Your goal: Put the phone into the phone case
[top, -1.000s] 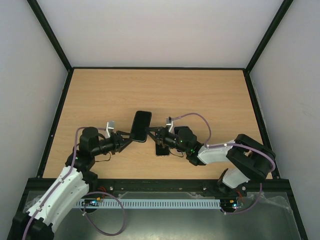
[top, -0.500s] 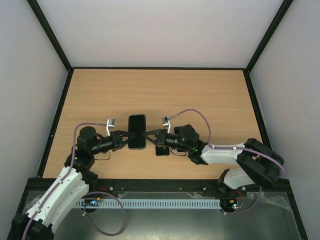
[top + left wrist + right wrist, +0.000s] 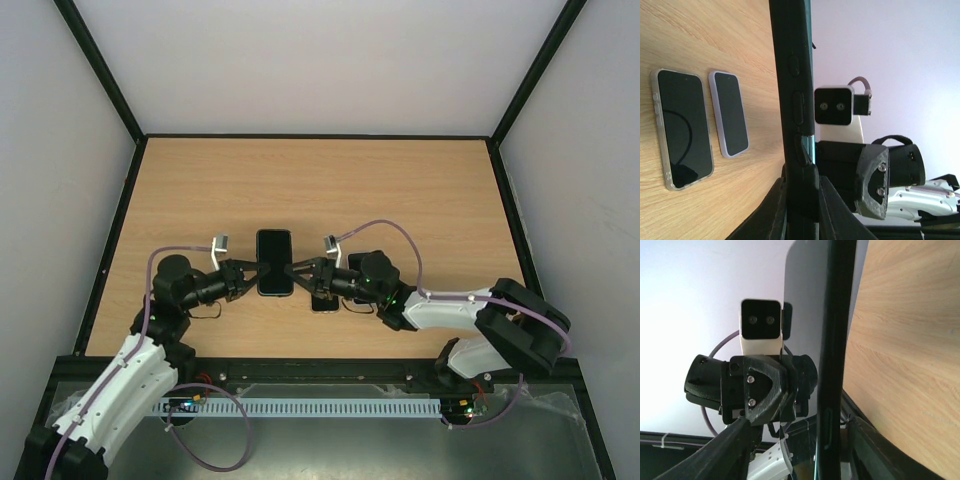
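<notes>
Handover mid-air: left gripper has just clamped the phone by its edge while right gripper spread its jaws (seemingly clear of it), so insertion likely falls to the left.

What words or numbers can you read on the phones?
None: there is no word, number or logo to read in any picture.
Black phone held up between the arms: dark and blank.
Bigger phone lying on the table: dark screen, no writing.
Smaller phone beside it: dark screen, no writing.
</notes>
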Tool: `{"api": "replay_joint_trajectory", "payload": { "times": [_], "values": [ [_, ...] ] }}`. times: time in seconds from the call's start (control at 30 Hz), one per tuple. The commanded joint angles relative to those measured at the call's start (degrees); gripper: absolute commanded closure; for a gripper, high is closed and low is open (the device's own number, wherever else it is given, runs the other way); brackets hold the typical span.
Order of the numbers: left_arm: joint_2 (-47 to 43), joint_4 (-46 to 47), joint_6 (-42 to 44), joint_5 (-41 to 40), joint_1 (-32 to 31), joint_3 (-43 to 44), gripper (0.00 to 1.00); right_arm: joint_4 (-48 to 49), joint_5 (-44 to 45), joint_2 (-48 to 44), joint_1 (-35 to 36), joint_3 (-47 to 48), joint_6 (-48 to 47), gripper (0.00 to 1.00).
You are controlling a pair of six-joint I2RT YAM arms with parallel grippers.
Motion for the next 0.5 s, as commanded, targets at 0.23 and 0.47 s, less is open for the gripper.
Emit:
{"api": "replay_joint_trajectory", "payload": {
  "times": [0.23,0.47],
  "values": [
    [-0.06,7.89,-1.43,-2.52,0.35,0.22,0.98,7.41,-0.32,0.63,3.95,-3.35,5.7,0.47],
    [0.48,2.95,3.76,-4.17,0.3,0.61,0.98,8.89,0.77,-0.18,4.3,-3.22,7.79,0.78]
  ]
}}
